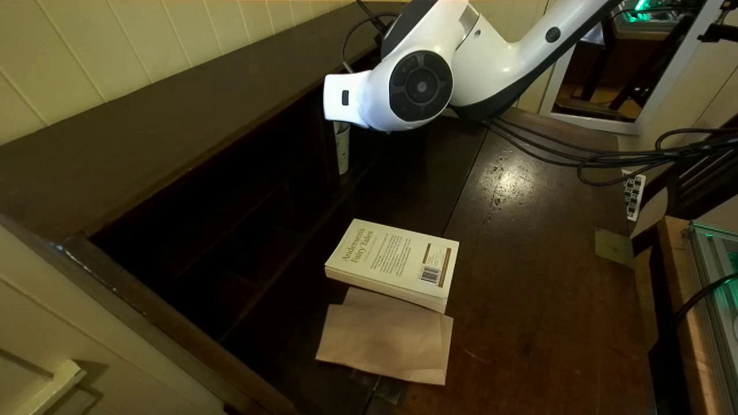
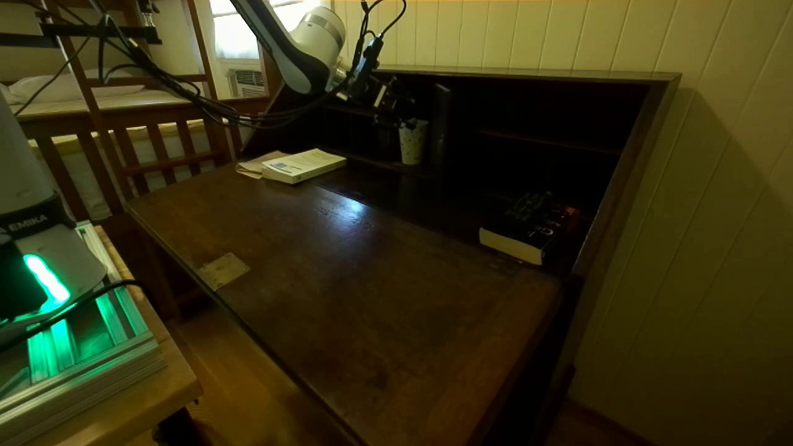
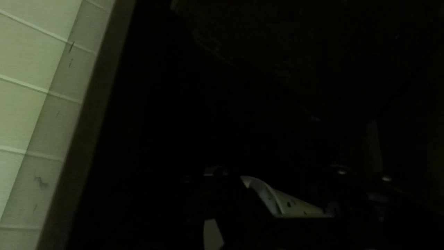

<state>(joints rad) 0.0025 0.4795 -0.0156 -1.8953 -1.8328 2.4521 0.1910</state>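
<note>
We are seeing the arm (image 1: 490,69) hanging over the back edge of the worktop (image 2: 372,310), the long edge that is running along a dark cabinet (image 2: 539,130). In an exterior view its fingers (image 2: 387,119) are showing right at the upper part of a pale speckled cup (image 2: 413,142). The cup is showing upright by that back edge, beside a vertical divider (image 2: 441,121) of the cabinet. In the wrist view we are looking at part of the cup between dark shapes of the fingers, but it is so murky there that we cannot tell whether they are standing apart around it or gripping it.

Farther along the back edge, a white paperback (image 1: 392,259), "Andersen's Fairy Tales", is lying toward one short edge of the worktop. Brown paper (image 1: 386,340) is lying just beside it, nearer that short edge. By the opposite short edge, near the back corner, a thick black book (image 2: 526,229) is lying flat. A square plate (image 2: 224,271) is sitting at the long front edge, and black cables (image 1: 692,151) are trailing from the arm.
</note>
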